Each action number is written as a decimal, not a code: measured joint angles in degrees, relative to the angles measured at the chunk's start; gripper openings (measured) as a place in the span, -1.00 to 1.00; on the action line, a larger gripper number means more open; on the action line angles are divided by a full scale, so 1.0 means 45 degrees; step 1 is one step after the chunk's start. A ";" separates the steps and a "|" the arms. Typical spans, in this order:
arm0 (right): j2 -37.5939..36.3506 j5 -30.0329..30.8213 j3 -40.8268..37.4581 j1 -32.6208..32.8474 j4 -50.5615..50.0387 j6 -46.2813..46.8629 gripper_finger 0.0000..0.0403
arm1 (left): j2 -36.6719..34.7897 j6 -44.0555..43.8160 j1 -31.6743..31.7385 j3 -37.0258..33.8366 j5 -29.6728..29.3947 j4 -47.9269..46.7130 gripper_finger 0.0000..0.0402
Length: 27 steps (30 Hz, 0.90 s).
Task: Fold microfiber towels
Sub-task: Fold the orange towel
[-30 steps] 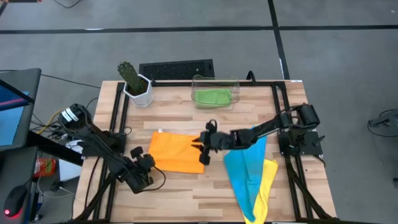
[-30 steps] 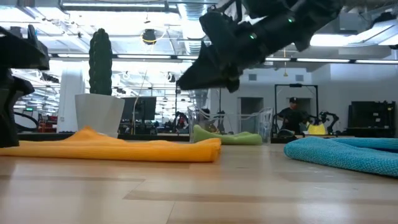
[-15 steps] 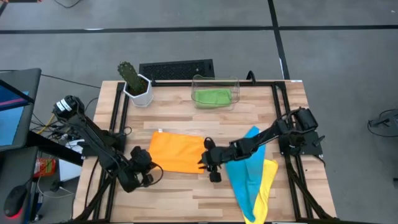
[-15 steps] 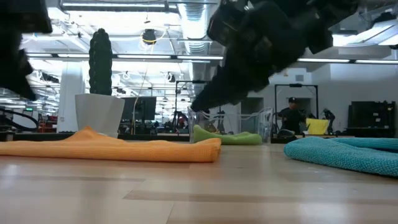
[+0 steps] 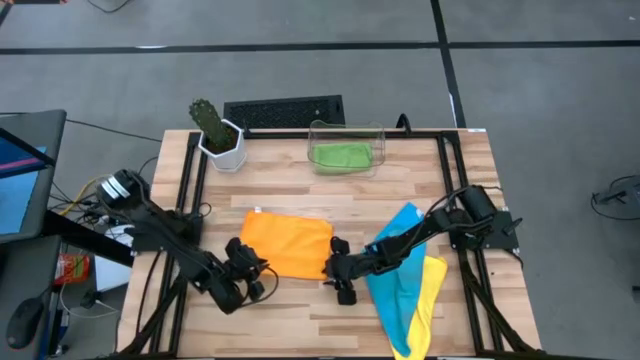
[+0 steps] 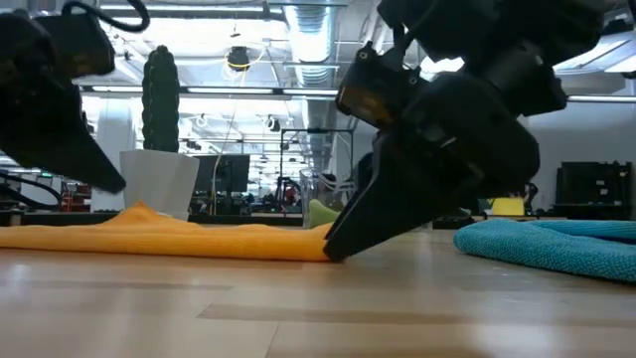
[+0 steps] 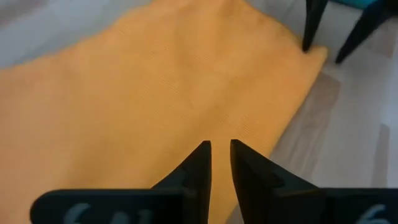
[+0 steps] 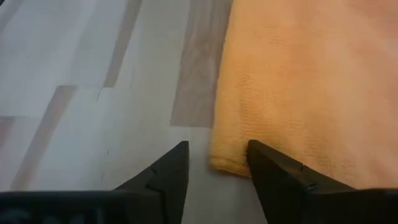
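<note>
orange towel [image 5: 287, 243] flat mid-desk, long axis left–right | right gripper [image 8: 214, 163] at its near-right corner, fingers parted astride the edge, nothing pinched yet | left gripper [image 7: 220, 160] over its near-left edge, fingers slightly apart, apparently empty

My wooden table [image 5: 300, 305] has pale planks framed by black rails [image 5: 190, 190]. At its far edge, towards my left, a cactus [image 5: 207, 118] stands upright in a white pot [image 5: 224, 148]; in the low view the same pot rises behind the table's surface. Just beside it, along the far edge, lies a black keyboard [image 5: 284, 110]. In front of the keyboard's right end sits a clear plastic bin [image 5: 346, 148]. Grey floor [image 5: 320, 70] surrounds the table, crossed by dark lines.
</note>
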 joint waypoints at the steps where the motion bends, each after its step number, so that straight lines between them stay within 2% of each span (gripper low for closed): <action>1: 0.0007 0.0027 0.0002 0.0025 -0.0012 0.0113 -0.09 | 0.0257 0.0149 0.0044 0.0000 0.0191 0.0364 -0.73; 6: -0.0303 0.0658 0.0014 0.0027 -0.0857 0.1058 -0.24 | 0.1290 0.0622 0.0253 0.0005 0.0958 0.1751 -0.73; 10: -0.0666 0.0674 0.0449 0.0013 -0.2566 0.1186 -0.62 | 0.1663 0.0553 0.0334 0.0010 0.1197 0.1975 -0.73; 13: -0.0900 0.0566 0.0791 0.0097 -0.3201 0.0472 -0.90 | 0.1701 0.0524 0.0367 0.0010 0.1197 0.1974 -0.73; 15: -0.1017 0.0557 0.1158 0.0143 -0.3261 0.0034 -0.92 | 0.1706 0.0523 0.0368 0.0010 0.1192 0.1983 -0.73; 20: -0.1074 0.0575 0.2259 0.0042 -0.4128 -0.1125 -0.79 | 0.1706 0.0520 0.0378 0.0010 0.1203 0.1992 -0.73; 27: -0.1074 0.0470 0.3152 -0.0453 -0.4107 -0.3818 -0.91 | 0.1706 0.0505 0.0378 0.0010 0.1208 0.1999 -0.73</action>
